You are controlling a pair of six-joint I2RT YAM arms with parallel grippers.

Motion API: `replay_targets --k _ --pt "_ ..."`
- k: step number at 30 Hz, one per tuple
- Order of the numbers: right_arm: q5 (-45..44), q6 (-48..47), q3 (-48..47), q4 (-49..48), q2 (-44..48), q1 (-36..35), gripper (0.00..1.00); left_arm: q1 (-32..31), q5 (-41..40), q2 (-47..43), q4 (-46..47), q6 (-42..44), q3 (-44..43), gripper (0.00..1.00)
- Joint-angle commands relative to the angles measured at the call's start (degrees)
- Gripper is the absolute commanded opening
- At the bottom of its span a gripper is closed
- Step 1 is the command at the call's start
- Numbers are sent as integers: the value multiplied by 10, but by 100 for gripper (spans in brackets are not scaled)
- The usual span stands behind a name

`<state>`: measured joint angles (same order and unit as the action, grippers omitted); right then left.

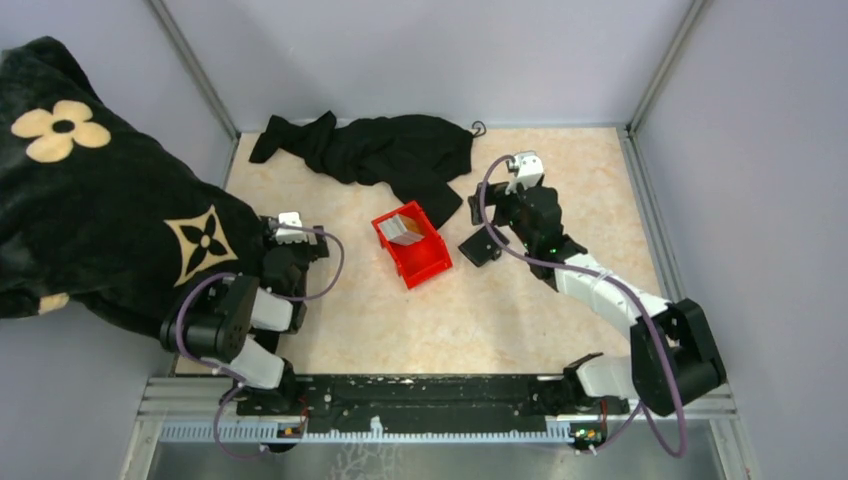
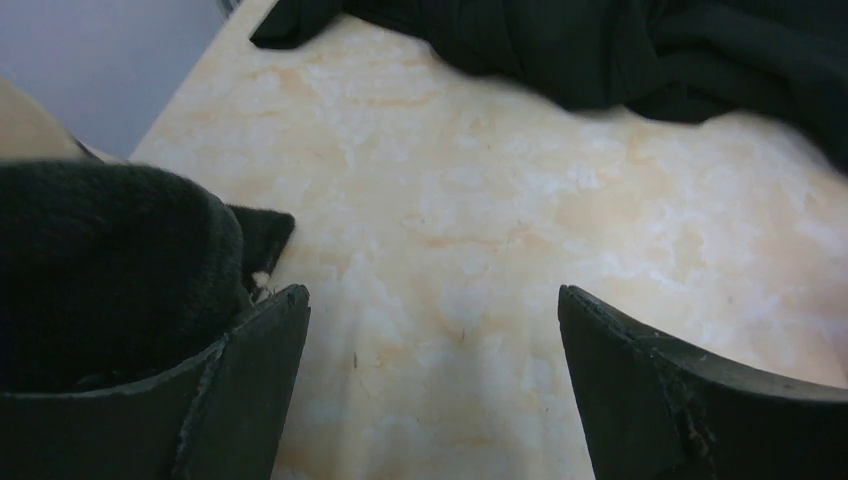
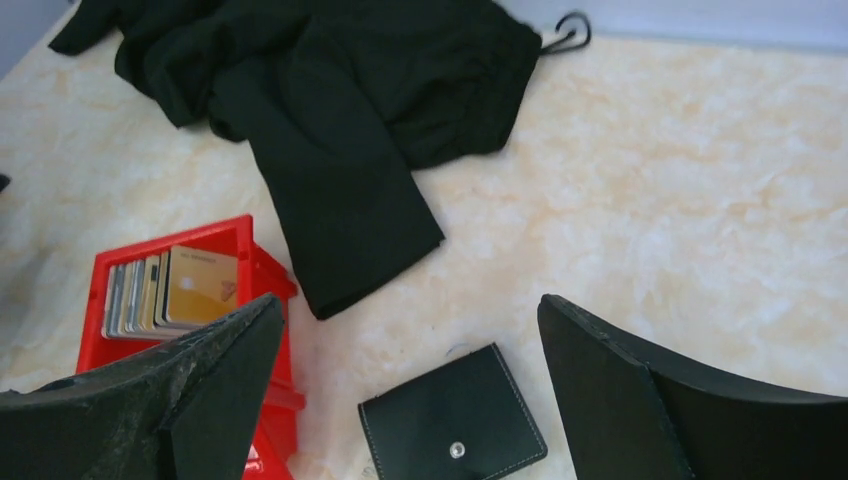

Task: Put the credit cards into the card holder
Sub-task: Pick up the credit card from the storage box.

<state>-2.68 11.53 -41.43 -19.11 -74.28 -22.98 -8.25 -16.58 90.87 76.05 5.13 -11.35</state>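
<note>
The credit cards [image 1: 405, 228] stand as a stack on edge inside a red bin [image 1: 428, 268]; the right wrist view shows them [image 3: 175, 292] with a tan-gold card in front and grey ones behind. The card holder [image 1: 481, 247], a closed black wallet with a snap, lies flat on the table right of the bin [image 3: 452, 420]. My right gripper [image 1: 478, 222] is open and empty, hovering above the holder with the jaws wide apart [image 3: 408, 300]. My left gripper [image 1: 316, 248] is open and empty, low over bare table at the left [image 2: 430, 290].
A black garment [image 1: 380, 150] lies crumpled across the back of the table, its sleeve reaching near the bin [image 3: 340, 130]. A black blanket with tan flowers [image 1: 100, 220] covers the left side and touches my left arm [image 2: 100, 270]. Walls enclose the table.
</note>
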Motion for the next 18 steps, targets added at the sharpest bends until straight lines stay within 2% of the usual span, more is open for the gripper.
replay_targets --k 1,3,5,8,11,14,18 --pt "-102 -54 3 -118 50 -19 99 -2 -38 -99 -89 -10 -24 100" --pt "-105 -34 43 -189 57 -19 99 -1 -60 -152 -177 -52 -57 100" --pt "-61 -39 79 -288 60 -17 99 -1 -51 -211 -261 -108 -84 100" --pt "-28 0 35 -213 46 -8 99 -1 7 -251 -300 -166 -105 100" --pt "14 4 -17 -126 27 -7 99 -1 44 -282 -385 -219 -138 100" --pt "18 21 -13 -111 37 -6 98 -3 78 -302 -422 -249 -143 100" --pt "14 24 -5 -92 44 -6 97 -26 70 -322 -468 -296 -144 100"
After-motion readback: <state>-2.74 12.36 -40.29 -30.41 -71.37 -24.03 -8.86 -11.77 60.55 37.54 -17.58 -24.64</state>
